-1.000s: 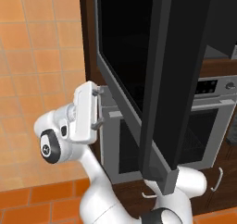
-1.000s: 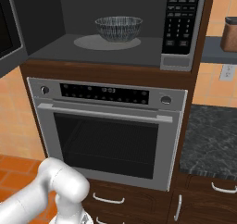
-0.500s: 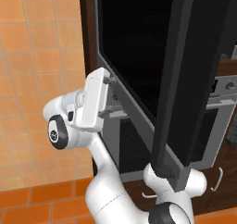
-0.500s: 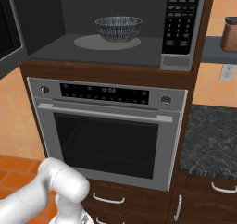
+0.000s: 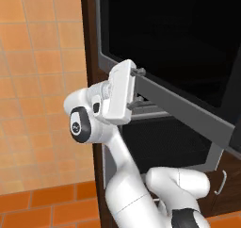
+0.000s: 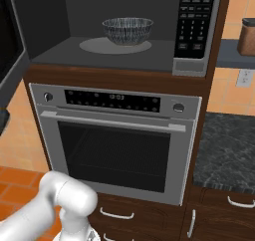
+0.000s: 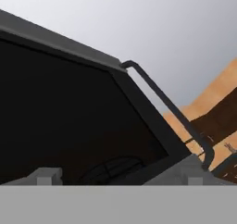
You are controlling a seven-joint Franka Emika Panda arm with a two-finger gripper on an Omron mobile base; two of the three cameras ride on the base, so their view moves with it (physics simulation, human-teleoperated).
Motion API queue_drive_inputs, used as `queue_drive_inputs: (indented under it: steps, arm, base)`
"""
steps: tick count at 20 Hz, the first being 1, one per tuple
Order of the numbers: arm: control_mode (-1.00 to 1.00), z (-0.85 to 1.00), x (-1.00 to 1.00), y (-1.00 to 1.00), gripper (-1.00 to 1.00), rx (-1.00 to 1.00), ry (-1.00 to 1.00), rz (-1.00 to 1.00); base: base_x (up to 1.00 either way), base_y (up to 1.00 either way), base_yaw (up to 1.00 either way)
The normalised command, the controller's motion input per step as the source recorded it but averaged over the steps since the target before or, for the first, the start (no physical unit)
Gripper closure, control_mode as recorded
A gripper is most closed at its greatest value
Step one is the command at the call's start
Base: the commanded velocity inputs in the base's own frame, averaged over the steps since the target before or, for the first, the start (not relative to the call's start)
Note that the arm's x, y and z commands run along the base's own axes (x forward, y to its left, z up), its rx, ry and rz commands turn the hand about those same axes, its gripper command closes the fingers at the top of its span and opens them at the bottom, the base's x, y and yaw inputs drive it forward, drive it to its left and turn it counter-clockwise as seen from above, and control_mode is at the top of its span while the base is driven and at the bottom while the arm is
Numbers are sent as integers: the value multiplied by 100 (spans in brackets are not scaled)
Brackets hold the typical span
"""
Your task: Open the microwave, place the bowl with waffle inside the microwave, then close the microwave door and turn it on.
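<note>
The microwave door (image 5: 188, 48) stands swung open, its black glass panel and grey metal frame directly ahead of the tool (image 5: 138, 86). The tool's two fingertips (image 5: 140, 72) point at the lower grey edge of the door, just beside it; I cannot tell whether they touch it. The jaws are spread wide and nothing sits between them.

From the hand view the door's dark handle bar (image 7: 171, 108) runs along the right side of the glass, up and to the right of the fingers.

Well off to the tool's far side, the microwave (image 6: 124, 31) cavity is open, and one patterned bowl (image 6: 127, 30) sits inside on the round turntable (image 6: 94, 47). I cannot make out what is in the bowl. The keypad (image 6: 195, 21) is to the right of the cavity.

Below the microwave is one silver oven (image 6: 117, 140). To its right lies a dark stone worktop (image 6: 226, 153), and one brown jar (image 6: 247, 36) stands on a shelf above it.
</note>
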Motion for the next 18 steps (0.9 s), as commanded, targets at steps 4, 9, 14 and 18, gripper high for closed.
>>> queue_drive_inputs:
  steps: [4,9,14,18]
  arm:
    - [-100,10,0,-71,-100,5,3,1]
    - [-100,2,9,-54,-100,9,7,16]
    - [-100,0,44,-43,-100,10,13,30]
    - [-100,0,60,-43,-100,9,14,33]
  base:
    - [0,0,0]
    - [0,0,0]
    - [0,0,0]
    - [0,0,0]
